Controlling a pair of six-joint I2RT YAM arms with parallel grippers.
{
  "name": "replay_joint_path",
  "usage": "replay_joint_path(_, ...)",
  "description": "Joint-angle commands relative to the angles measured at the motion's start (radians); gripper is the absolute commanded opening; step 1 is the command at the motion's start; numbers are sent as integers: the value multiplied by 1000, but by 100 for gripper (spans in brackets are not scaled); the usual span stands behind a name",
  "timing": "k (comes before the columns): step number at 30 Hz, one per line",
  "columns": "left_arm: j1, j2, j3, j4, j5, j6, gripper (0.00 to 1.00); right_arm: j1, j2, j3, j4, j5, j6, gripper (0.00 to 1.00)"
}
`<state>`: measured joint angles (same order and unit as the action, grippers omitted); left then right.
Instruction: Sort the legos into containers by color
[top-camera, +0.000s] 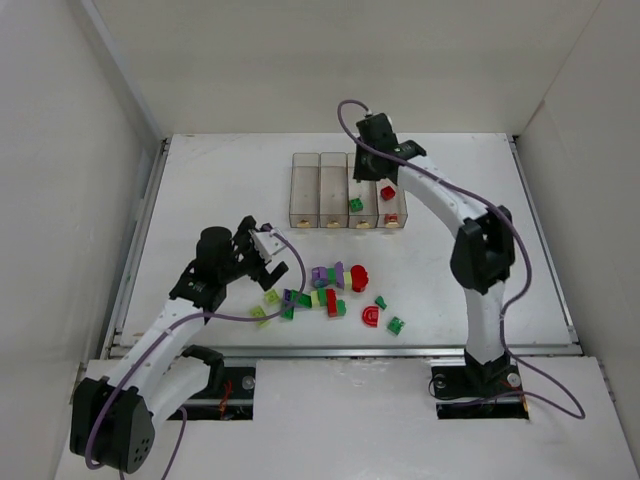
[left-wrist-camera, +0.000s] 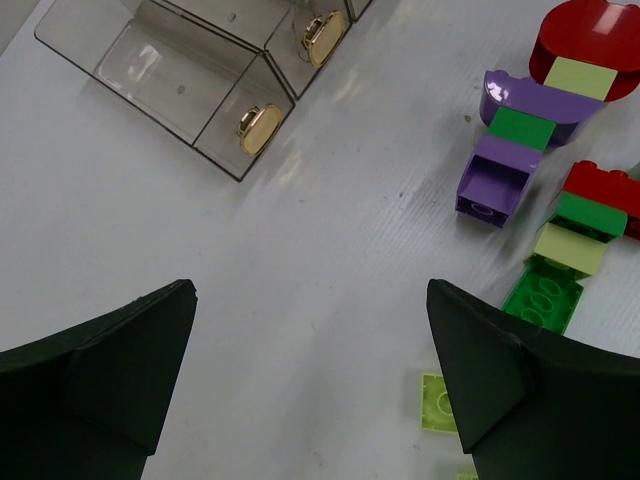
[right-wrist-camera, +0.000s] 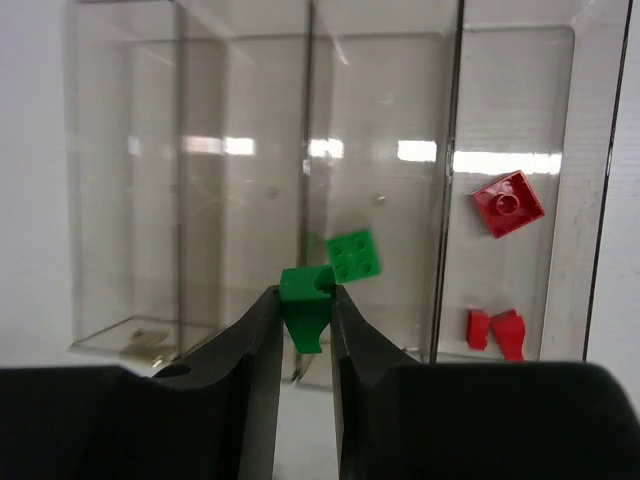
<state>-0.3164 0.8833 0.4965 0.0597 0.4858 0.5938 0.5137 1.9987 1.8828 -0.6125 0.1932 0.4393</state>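
Our right pincer (right-wrist-camera: 305, 302) pinched a green brick (right-wrist-camera: 303, 284) above the bins (right-wrist-camera: 308, 120); our left pincer (left-wrist-camera: 310, 365) gaped wide over the desk (left-wrist-camera: 300, 240).

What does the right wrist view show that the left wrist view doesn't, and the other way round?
Right wrist only: the right gripper shut on a green lego over the containers, another green lego lying in one compartment, and red legos in the compartment to its right.
Left wrist only: the open left gripper over the table, with a loose cluster of purple, red, green and pale legos.
Both: the clear containers.
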Motion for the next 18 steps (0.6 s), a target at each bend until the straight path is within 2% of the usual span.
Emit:
replay_joint_path(1,5,0,14,-1,2,1,99,-24,155,138,-113,37,-33,10)
replay_joint_path(4,5,9,24,-41,-10,43,99,-24,222,244,-164,37,-33,27)
replay_joint_path(5,5,9,24,-41,-10,43,99,-24,222,245,-164,37,-33,38)
replay_joint_path(9,5,19,24,-64,-1,78,99,-24,193,234,-141,17,-33,39)
replay_joint_path(13,5,29,24,-89,20,122,99,-34,160,213,-132,-27,-33,66)
replay_joint_path(15,5,48,49,-185,36,182,99,-34,141,204,-132,-40,-42,70)
replay_joint_path(18,5,75,86,-372,54,354,99,-34,74,150,-132,-52,-42,71)
